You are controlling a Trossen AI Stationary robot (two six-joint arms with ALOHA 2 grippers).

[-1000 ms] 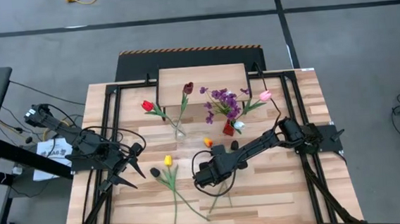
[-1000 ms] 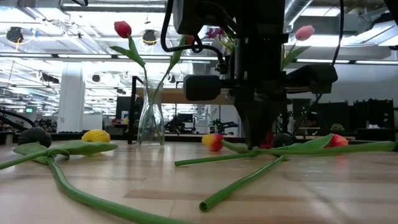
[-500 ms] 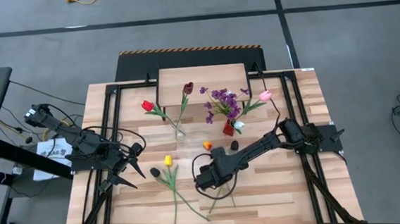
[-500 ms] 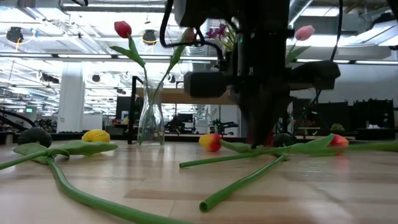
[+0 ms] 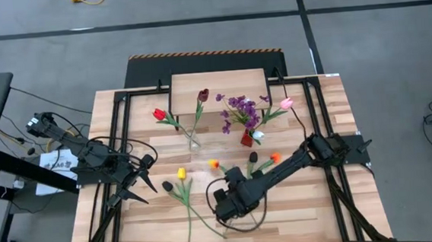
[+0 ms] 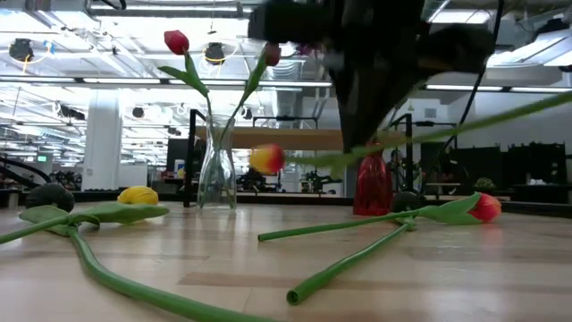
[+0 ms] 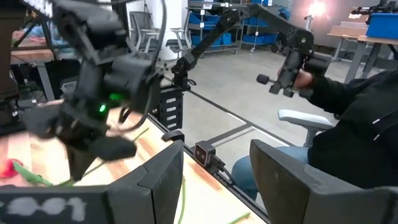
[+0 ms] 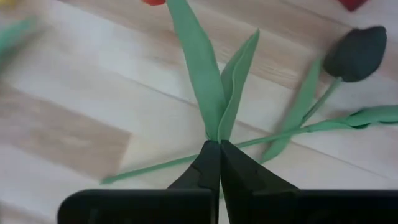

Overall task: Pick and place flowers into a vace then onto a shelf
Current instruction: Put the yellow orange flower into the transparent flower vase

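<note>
- Right gripper point(image 5: 227, 204): stood in front of the glass vase point(image 5: 193, 140), fingers pinched on the stem of an orange tulip point(image 6: 267, 158) lifted off the table point(image 5: 314, 213).
- Left gripper point(image 5: 133, 189): waited left of the vase, fingers parted, holding nothing.
- Shelf point(image 5: 219, 83): behind the vase.

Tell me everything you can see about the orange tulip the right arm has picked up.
The orange tulip has an orange-yellow head on a long green stem with pointed green leaves, plastic-looking. It is lifted off the wooden table, lying roughly level in the air, with its stem pinched in the shut right gripper. Nothing else touches it.
</note>
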